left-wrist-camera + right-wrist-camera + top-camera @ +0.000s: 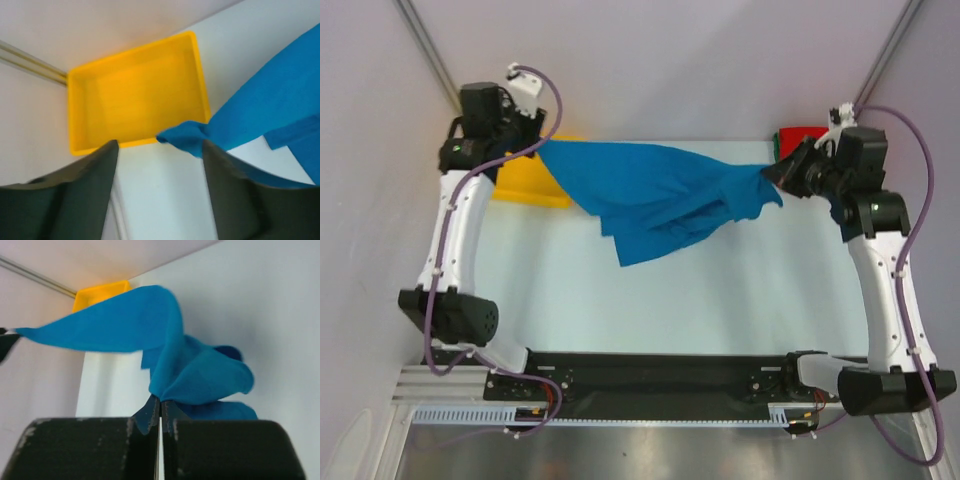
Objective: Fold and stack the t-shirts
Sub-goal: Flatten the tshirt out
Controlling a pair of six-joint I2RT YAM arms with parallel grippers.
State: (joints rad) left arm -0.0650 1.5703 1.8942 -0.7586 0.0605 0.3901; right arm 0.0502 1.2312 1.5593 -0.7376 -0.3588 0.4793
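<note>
I'm watching the right gripper (pixel 160 412) with its jaws pinching tight on a bunched fold of the blue t-shirt (pixel 660 195), which is hanging stretched above the tabletop (pixel 720 300) toward the left gripper (pixel 160 160). There the jaws are standing apart, the shirt's corner only brushing one finger, right over the yellow tray (pixel 80 115). I'm worrying that the unpinched corner is going to slide off, dumping the cloth crumpled or into the tray.
</note>
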